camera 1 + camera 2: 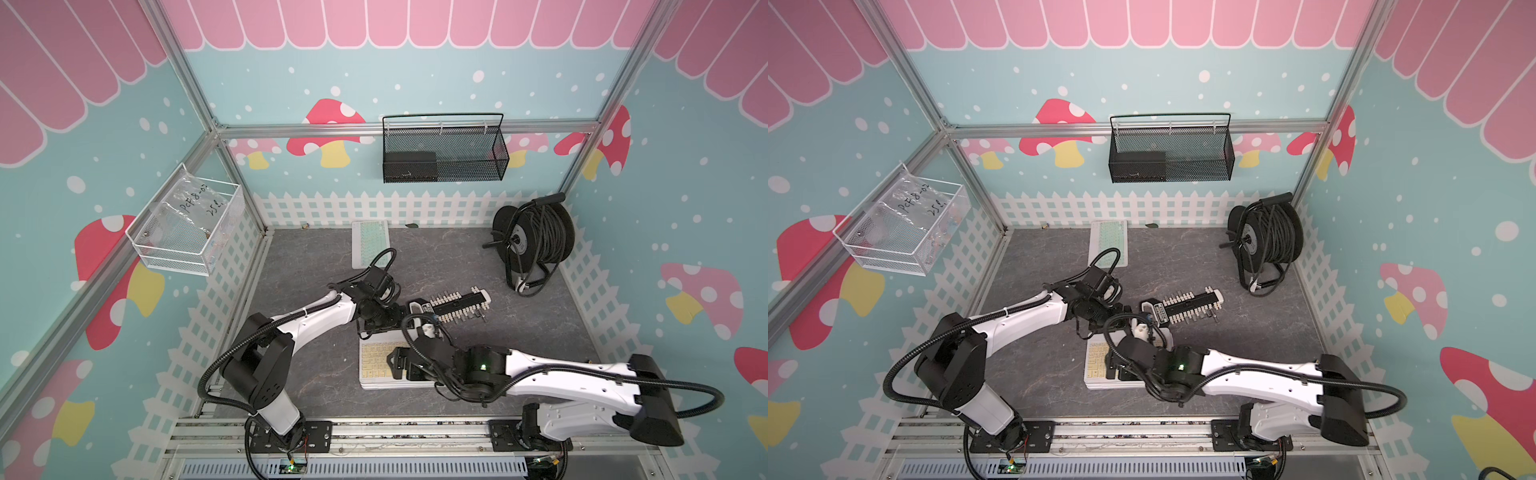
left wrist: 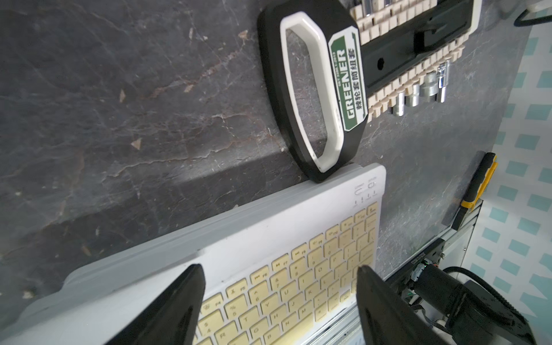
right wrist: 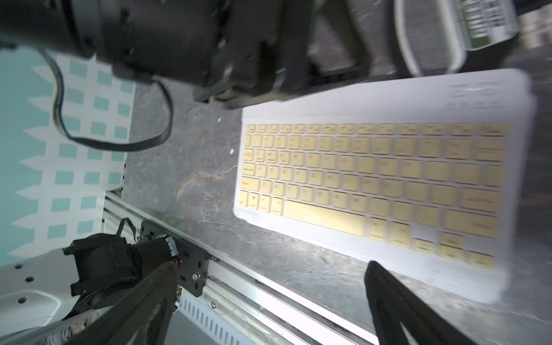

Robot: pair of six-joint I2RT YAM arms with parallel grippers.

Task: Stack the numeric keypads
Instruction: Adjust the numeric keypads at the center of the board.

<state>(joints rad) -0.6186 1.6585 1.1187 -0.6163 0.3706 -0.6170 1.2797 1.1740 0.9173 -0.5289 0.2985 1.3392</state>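
**A:** In both top views the yellow-keyed keypad (image 1: 376, 365) tops a pile at the front of the table (image 1: 299, 257). The green-keyed keypad (image 1: 370, 243) lies alone at the back, well apart. The left arm (image 1: 316, 311) and right arm (image 1: 540, 370) meet over the pile.

**B:** That's my worry — two wrists this close could knock each other when either moves off. And the socket holder (image 1: 457, 305)?

**A:** Its end sits at the pile's far corner, but from above I can't tell whether it touches.

**B:** The left wrist view settles that. The holder's handle (image 2: 310, 89) touches the keypad's corner, perhaps overlapping it. A nudge to the pile would likely drag the holder, and another keypad set down there could land tilted on the handle. The left gripper (image 2: 280, 266) hangs over the yellow keys, jaws spread, holding nothing.

**A:** That view also shows the pile's thick side and the metal sockets (image 2: 418, 95) on the holder's pegs — too small to make out from above.

**B:** The right wrist view, though blurred, shows nearly the whole yellow-keyed keypad (image 3: 373, 173). It also shows the right gripper (image 3: 271, 265) wide apart and empty, by one long edge. It shows nothing of the green one; only the top views do.
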